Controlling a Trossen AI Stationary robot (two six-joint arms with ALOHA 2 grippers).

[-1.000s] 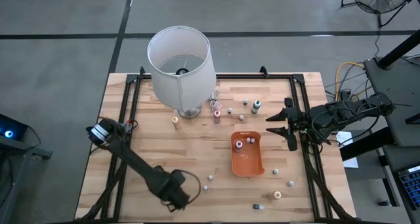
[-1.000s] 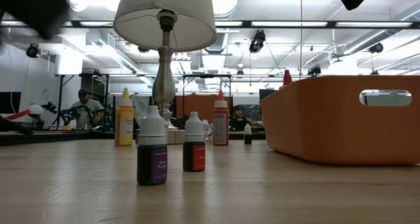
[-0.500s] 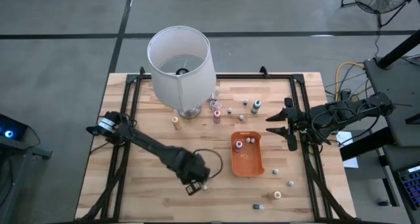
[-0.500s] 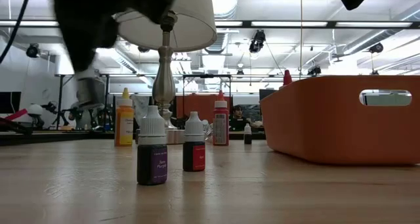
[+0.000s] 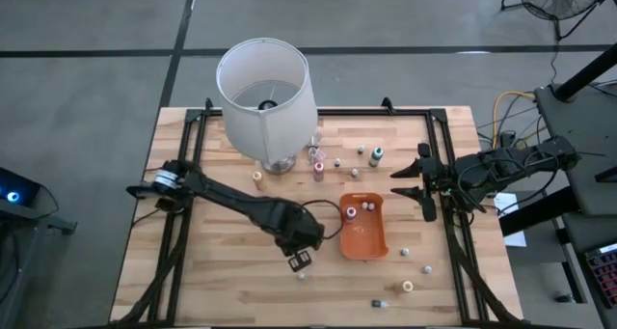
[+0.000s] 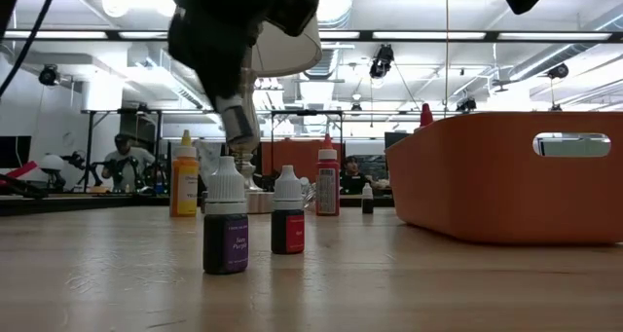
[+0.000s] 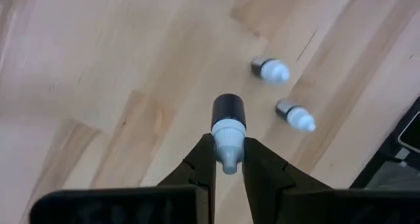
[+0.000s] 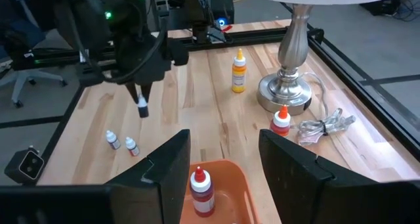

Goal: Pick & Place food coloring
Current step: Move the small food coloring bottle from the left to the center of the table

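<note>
I have the left gripper out over the middle of the table, just beside the near left corner of the orange tray. Its fingers are clamped on the pale cap of a small dark bottle, which hangs in the air above the wood. In the right wrist view that same bottle dangles cap-up under the gripper.

On the boards below it stand two more little bottles, close together; from table level they read as a purple one and a red one. Three bottles already sit inside the tray at its far end. Others are scattered by the lamp, among them a yellow-orange one and a red one, and a few lie near the table's front right.

The right gripper waits at the right edge of the table, fingers apart and holding nothing.
</note>
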